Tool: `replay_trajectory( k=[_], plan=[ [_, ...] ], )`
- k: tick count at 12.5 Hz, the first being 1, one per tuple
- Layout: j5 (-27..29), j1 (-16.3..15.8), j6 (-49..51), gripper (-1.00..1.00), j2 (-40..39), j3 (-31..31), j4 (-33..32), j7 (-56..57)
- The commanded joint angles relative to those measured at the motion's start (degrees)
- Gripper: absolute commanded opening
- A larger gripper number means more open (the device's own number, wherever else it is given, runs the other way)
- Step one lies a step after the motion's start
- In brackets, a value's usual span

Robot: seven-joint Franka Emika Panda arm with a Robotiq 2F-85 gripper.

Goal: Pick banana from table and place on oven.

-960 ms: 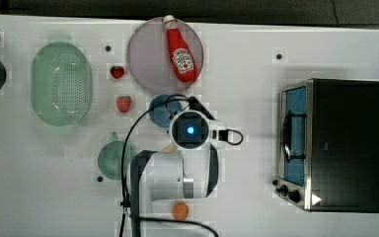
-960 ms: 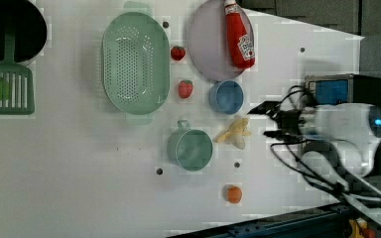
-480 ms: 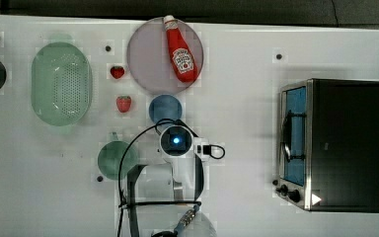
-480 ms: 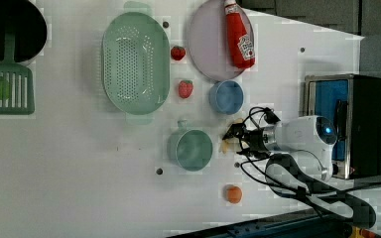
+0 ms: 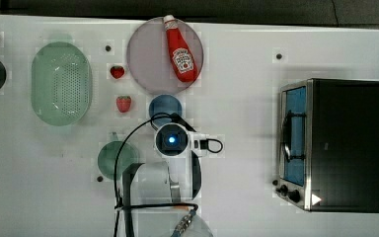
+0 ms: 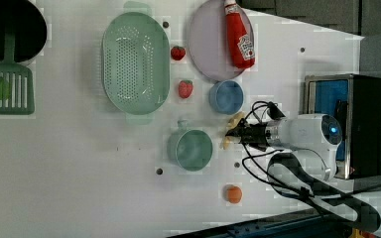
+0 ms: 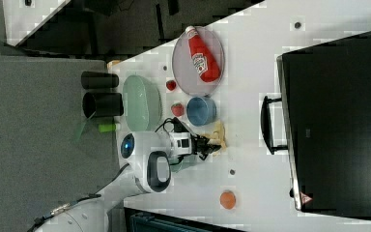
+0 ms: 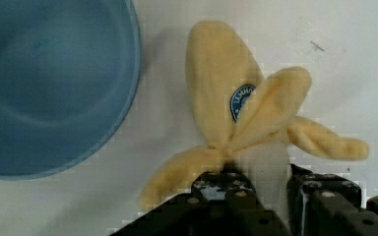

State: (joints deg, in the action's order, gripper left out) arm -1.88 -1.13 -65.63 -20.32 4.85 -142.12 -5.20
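The banana [image 8: 221, 88] is a pale yellow toy with peel flaps spread open, lying on the white table [image 5: 246, 98] beside the blue bowl [image 8: 44, 83]. In the left view the banana [image 6: 235, 119] sits between the bowl and the green mug [image 6: 191, 148]. My gripper [image 8: 270, 184] is down over it, with a black finger pressed against each side of the banana's pale core. In the top view the arm's wrist [image 5: 171, 140] covers the fruit. The oven [image 5: 345, 143] stands apart at the top view's right, its black top bare and its door shut.
A ketchup bottle [image 5: 180, 49] lies on a round plate behind the bowl. Two strawberries [image 5: 123, 103] and a green colander lie at the top view's left. A small orange fruit [image 6: 233, 194] sits near the front edge.
The arm has lowered onto the banana. The fingers have gone from wide open to closed against the banana.
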Motion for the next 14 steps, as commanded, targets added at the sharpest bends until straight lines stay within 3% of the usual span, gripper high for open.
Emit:
replay_trajectory(
  k=[1, 5, 9, 12, 14],
  plan=[
    [0.48, 0.25, -0.78, -0.51, 5.41, -0.64, 1.86, -2.10],
    [0.52, 0.41, 7.04, -0.51, 18.93, -0.98, 3.68, -2.10],
    [0.56, 0.58, 32.22, -0.51, 30.98, -3.28, 12.03, -2.06],
    [0.56, 0.75, 48.23, -0.51, 34.87, -7.26, 20.95, -1.74],
    [0.52, 0.92, 51.54, -0.51, 34.88, -10.68, 25.76, -0.58]
  ],
)
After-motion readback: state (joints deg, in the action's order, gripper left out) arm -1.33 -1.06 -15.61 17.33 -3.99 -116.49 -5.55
